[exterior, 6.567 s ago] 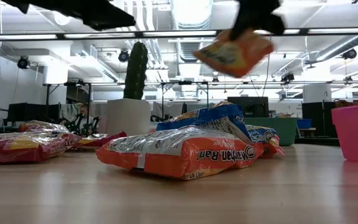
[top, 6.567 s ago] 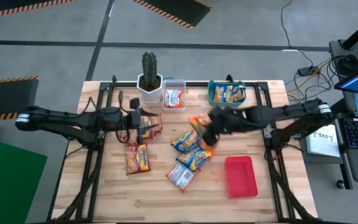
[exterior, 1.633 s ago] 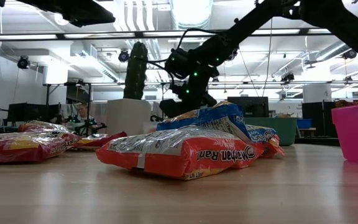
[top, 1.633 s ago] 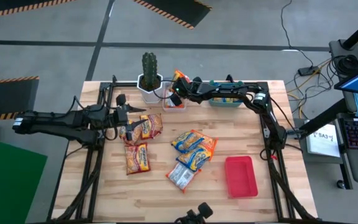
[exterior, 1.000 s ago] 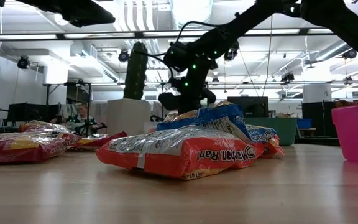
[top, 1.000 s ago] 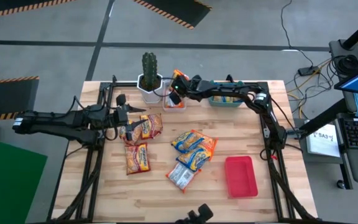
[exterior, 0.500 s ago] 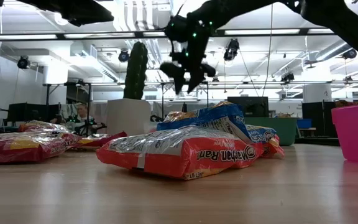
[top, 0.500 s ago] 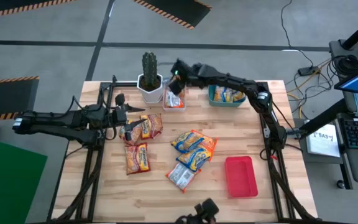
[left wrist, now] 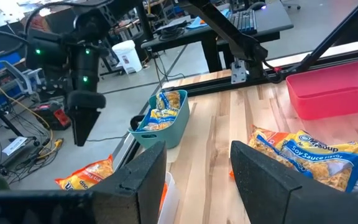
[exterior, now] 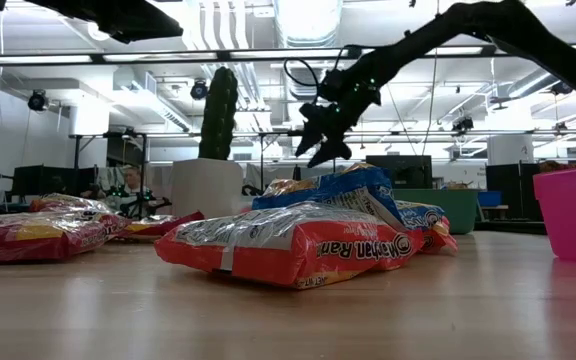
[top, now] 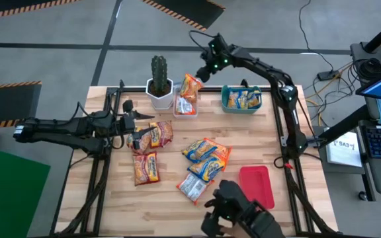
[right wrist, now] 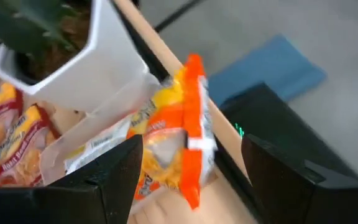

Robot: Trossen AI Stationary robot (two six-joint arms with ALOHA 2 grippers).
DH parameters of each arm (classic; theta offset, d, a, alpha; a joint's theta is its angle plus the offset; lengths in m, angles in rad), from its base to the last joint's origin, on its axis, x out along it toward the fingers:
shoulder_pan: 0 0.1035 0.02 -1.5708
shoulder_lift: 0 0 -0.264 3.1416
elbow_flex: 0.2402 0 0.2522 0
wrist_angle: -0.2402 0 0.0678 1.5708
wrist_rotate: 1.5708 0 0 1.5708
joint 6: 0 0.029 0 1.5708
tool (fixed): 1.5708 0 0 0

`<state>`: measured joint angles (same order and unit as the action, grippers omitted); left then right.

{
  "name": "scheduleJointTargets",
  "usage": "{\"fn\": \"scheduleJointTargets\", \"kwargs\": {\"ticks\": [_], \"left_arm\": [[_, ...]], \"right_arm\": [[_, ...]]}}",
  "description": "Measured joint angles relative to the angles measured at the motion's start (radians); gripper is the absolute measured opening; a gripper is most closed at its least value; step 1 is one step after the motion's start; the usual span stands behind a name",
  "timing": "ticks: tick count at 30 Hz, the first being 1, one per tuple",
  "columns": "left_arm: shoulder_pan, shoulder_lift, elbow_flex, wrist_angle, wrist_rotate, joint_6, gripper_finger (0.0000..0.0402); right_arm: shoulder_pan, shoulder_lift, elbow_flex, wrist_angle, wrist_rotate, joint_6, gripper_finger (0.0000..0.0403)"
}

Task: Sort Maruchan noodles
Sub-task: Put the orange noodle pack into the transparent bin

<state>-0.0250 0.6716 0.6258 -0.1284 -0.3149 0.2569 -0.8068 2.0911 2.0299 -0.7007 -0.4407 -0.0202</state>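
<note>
An orange Maruchan packet [top: 190, 86] stands on edge in the clear bin [top: 185, 108], leaning toward the table's far edge. My right gripper [top: 206, 69] hovers open above and beyond it, past the table's far edge; in the right wrist view the packet [right wrist: 180, 142] shows between the spread fingers, untouched. My left gripper [top: 135, 127] waits open over the reddish packets [top: 153, 135] at the left. More packets lie in a pile [top: 204, 160] mid-table and in the teal bin [top: 241, 99].
A red tray [top: 256, 187] sits at the near right. Another reddish packet [top: 145, 168] lies near the left. A dark shape [top: 240, 213] shows at the near edge. Bare wood lies along the near left part of the table [top: 118, 205].
My right gripper has opened and let go of the orange packet, then risen and drawn back toward the far edge and slightly right, tipping less steeply down. The packet has stayed behind, standing on edge in the clear bin.
</note>
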Motion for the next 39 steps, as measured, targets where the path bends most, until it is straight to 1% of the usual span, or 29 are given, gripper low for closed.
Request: {"fn": "scheduleJointTargets", "kwargs": {"ticks": [3, 5, 6, 11, 20, 29, 31, 35, 39], "left_arm": [[0.000, 0.000, 0.000, 0.000, 0.000, 0.000, 0.0164], [0.000, 0.000, 0.000, 0.000, 0.000, 0.000, 0.0164], [0.000, 0.000, 0.000, 0.000, 0.000, 0.001, 0.0164], [0.000, 0.000, 0.000, -0.005, 0.000, 0.004, 0.0164], [0.000, 0.000, 0.000, -0.011, 0.000, 0.004, 0.0164], [0.000, 0.000, 0.000, -0.004, 0.000, 0.004, 0.0164], [0.000, 0.000, 0.000, -0.005, 0.000, 0.004, 0.0164], [0.000, 0.000, 0.000, -0.005, 0.000, 0.004, 0.0164], [0.000, 0.000, 0.000, -0.005, 0.000, 0.004, 0.0164]], "right_arm": [[-0.001, 0.000, -0.041, 0.065, -0.049, -0.081, 0.0258], [-0.001, 0.000, -0.063, 0.111, -0.103, -0.093, 0.0255], [0.002, 0.002, -0.072, 0.141, -0.111, -0.093, 0.0254], [0.012, 0.007, -0.128, 0.245, -0.113, -0.104, 0.0251], [0.014, 0.007, -0.212, 0.330, -0.108, -0.054, 0.0251], [0.034, 0.007, -0.309, 0.466, -0.108, 0.007, 0.0249], [0.043, 0.007, -0.327, 0.492, -0.099, 0.011, 0.0245], [0.061, 0.007, -0.348, 0.529, 0.013, 0.010, 0.0233], [0.076, 0.007, -0.349, 0.541, 0.058, -0.018, 0.0210]]}}
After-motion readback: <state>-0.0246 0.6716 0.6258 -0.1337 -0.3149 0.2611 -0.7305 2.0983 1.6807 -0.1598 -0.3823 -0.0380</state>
